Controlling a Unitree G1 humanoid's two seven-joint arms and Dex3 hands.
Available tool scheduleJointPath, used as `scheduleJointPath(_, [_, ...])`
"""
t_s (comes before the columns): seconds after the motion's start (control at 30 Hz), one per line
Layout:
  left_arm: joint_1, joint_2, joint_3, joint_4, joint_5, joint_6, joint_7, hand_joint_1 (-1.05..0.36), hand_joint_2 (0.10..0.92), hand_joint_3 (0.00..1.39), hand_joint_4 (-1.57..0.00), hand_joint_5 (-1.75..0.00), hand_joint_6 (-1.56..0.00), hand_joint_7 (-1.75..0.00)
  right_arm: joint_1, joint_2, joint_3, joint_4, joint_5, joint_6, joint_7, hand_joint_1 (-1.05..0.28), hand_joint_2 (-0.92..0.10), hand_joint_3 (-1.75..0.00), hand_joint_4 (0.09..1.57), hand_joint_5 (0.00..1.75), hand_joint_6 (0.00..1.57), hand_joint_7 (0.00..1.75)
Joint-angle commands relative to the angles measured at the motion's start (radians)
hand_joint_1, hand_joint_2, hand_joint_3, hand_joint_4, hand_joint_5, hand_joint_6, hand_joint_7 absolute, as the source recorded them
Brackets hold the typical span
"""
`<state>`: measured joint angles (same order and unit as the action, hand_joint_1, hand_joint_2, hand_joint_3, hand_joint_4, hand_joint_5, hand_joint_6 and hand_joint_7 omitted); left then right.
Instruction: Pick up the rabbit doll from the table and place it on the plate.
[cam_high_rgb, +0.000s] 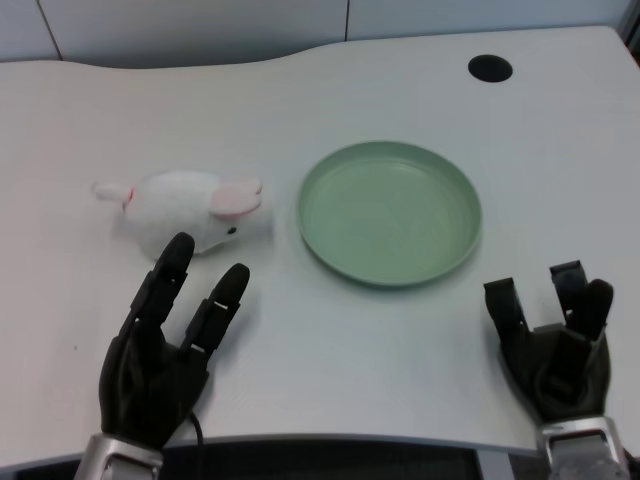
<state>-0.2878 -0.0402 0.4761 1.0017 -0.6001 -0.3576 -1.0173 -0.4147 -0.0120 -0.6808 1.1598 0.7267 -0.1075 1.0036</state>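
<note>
Just below the rabbit (190, 208), lying on the table (300, 340) left of the empty plate (390, 210), we are holding our left hand (165, 355) with fingers (172, 262) spread wide and gripping nothing, lining up to close on the doll.

I look down at the white table (330, 380). A white rabbit doll (190, 210) lies on its side on the left part of the table, with pink inside its ear. Just to its right sits a green plate (455, 180), and the two are near but not touching. My left hand (165, 350) rests low on the left with its fingers (170, 270) stretched out and apart, holding nothing. One fingertip reaches right up to the doll's near side. My right hand (555, 350) waits at the bottom right. A round black hole (490, 68) is at the far edge.
</note>
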Motion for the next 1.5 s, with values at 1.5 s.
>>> scheduleJointPath(1.5, [-0.164, 0.308, -0.202, -0.083, 0.417, -0.542, 0.254, -0.64, 0.808, 0.00, -0.51, -0.04, -0.40, -0.02, -0.006, 0.016, 0.016, 0.014, -0.019, 0.086, -0.015, -0.52, -0.92, -0.12, 0.77, 1.75, 0.65, 1.68])
